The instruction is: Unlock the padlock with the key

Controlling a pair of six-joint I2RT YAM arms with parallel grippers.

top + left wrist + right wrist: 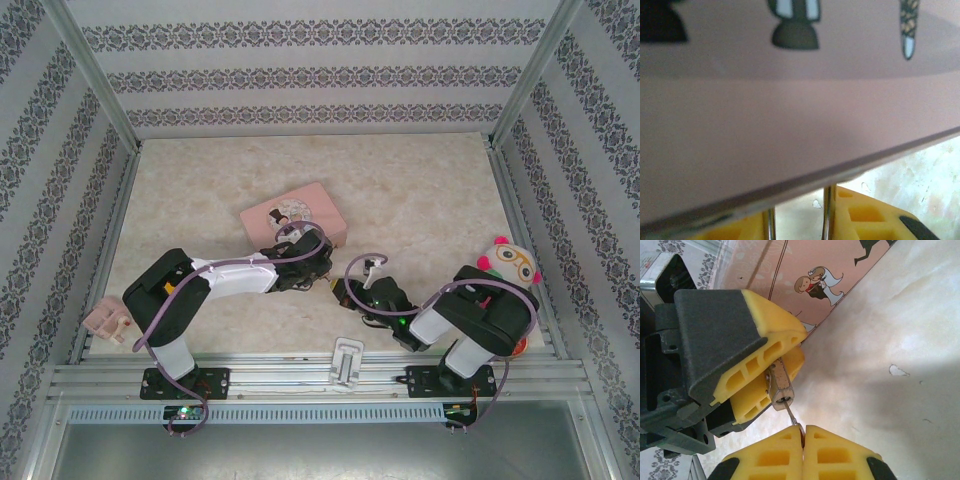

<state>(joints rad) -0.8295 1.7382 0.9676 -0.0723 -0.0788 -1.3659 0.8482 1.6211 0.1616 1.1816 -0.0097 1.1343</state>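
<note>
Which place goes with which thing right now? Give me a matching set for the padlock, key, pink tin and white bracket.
Things:
1 padlock
2 key
3 pink tin
4 white bracket

Places:
A at the near edge of the table
B gripped in the left pincer
C pinched in the shut right pincer
D farther out on the table, beyond both pincers

Pairs: 1-B; 2-C; 3-D; 4-A

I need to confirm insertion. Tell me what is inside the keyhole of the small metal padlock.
The thin dark grey metal key enters the padlock's keyhole; its other end is pinched in the shut right gripper. The blade's depth is hidden by the lock body.
</note>
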